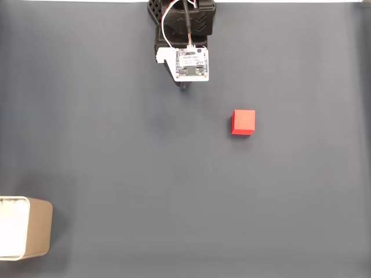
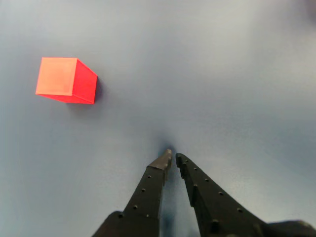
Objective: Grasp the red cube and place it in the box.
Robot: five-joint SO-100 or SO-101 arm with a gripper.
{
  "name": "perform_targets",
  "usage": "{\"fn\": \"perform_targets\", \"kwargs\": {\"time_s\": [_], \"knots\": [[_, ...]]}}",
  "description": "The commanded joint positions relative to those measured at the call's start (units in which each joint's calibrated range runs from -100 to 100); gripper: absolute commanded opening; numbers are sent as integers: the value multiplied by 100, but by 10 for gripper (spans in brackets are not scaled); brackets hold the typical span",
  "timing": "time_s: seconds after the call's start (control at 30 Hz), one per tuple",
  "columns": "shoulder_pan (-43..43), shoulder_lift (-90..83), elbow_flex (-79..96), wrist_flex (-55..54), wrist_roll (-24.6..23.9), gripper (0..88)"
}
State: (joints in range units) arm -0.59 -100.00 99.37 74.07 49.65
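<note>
Tabletop (image 1: pixel 104 150): flat dark slate-grey covering, matte, plain, no pattern or seams visible in the fixed view. Thin pale strip (image 1: pixel 69 1) runs along the tabletop's far edge, at the top of that view; cannot tell what it is. Wrist view: same tabletop (image 2: pixel 232 69) reads lighter, bluish grey, evenly lit, slightly blurred toward its far side.

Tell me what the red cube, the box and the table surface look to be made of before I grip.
The red cube: solid matte red, sharp edges, no grain; probably plastic or painted wood, can't tell which. The box: tan outer wall, white inside, rounded corners; looks like cardboard, possibly plastic. The table surface: even dark grey, no glare, likely a matte mat or cloth.
</note>
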Motion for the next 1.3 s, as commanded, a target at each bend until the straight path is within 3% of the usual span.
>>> {"fn": "perform_targets", "kwargs": {"time_s": [0.0, 0.3, 0.47, 0.9, 1.27], "knots": [[130, 26, -74, -464, 39, 0], [81, 607, -1944, -2554, -298, 0], [52, 1057, -2975, -3161, -371, 0], [137, 2834, -5119, -1907, -205, 0], [166, 3657, -5731, -997, -59, 0]]}}
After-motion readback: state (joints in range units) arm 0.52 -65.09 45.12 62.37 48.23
